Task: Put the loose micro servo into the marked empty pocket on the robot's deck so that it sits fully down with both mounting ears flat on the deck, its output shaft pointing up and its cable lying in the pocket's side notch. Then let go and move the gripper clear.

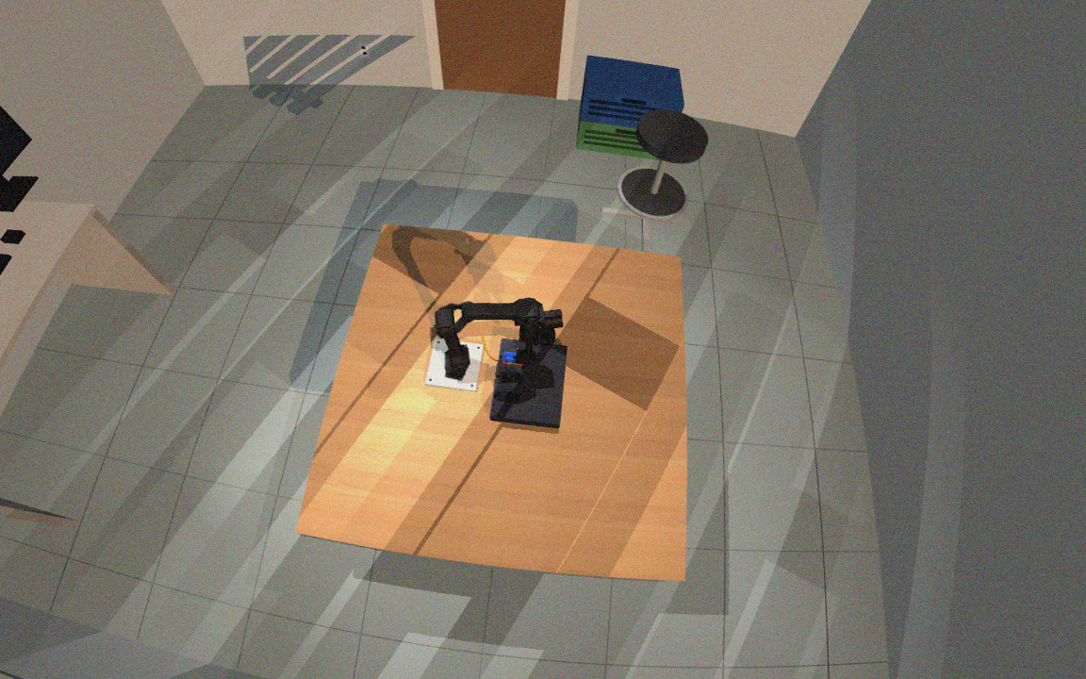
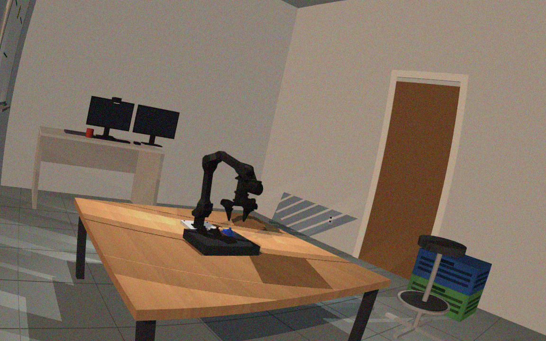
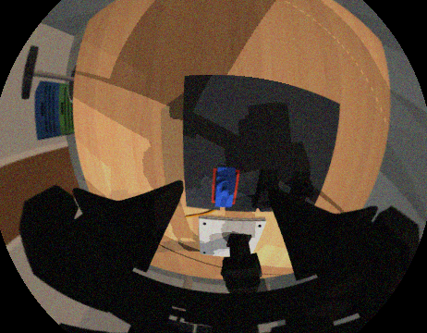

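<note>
Now the end effector [image 2: 237, 210] is hanging above the dark deck [image 2: 224, 246], its fingers spread wide with nothing between them, while the blue micro servo [image 2: 227, 231] is sitting below it in the marked pocket [image 3: 226, 185] near the deck's edge closest to the arm's white base plate [image 1: 452, 370]. The relation that matters for the coming move is vertical: the servo is lying straight under and slightly ahead of the open fingers, well apart from them, so a retreat upward or back toward the base would, by my judgement, be carrying the fingers away without brushing it.

In the wrist view the servo is showing as a small blue rectangle, its long axis running away from the camera, framed on both long sides by thin red lines that seem to be marking the pocket. A rounder, darker patch on its top face is probably the output shaft, pointing up. Whether both ears are lying flat, and whether the cable is resting in the side notch, is too small to tell. An orange line, perhaps the cable, is showing on the worktop [image 1: 530, 506] beside the deck.
</note>
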### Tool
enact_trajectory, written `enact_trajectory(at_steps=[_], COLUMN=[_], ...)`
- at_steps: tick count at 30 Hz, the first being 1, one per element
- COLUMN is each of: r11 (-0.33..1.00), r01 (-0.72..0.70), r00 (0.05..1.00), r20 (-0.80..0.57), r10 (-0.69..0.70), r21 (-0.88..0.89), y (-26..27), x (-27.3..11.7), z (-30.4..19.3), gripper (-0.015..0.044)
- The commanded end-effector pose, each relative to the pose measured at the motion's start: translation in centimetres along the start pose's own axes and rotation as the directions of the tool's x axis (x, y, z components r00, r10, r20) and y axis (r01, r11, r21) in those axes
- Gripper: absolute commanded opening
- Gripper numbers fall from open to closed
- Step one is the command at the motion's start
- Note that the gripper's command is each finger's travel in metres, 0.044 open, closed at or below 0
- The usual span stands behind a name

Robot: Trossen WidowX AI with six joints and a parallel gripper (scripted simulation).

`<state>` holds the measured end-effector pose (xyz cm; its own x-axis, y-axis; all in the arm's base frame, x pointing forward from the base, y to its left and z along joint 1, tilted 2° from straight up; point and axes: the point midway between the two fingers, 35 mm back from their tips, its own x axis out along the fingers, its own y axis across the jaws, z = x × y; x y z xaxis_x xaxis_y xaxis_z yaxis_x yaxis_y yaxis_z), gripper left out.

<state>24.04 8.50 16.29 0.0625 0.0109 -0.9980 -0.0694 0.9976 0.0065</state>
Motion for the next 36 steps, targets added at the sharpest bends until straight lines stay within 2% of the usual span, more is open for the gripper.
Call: enact_trajectory(at_steps=[1, 9, 16, 36], r11=[1.0, 1.0, 1.0, 1.0], r01=[0.001, 0.002, -0.001, -0.001], r00=[1.0, 1.0, 1.0, 1.0], r20=[-0.004, -0.003, 0.007, 0.007], r10=[-0.001, -0.002, 0.001, 0.001], r21=[-0.002, -0.002, -0.003, -0.003], y=[-0.3, -0.4, -0.4, -0.4], x=[-1.8, -2.5, -6.1, -6.1], z=[3.6, 4.7, 3.9, 3.9], gripper=[0.044, 0.044, 0.044, 0.044])
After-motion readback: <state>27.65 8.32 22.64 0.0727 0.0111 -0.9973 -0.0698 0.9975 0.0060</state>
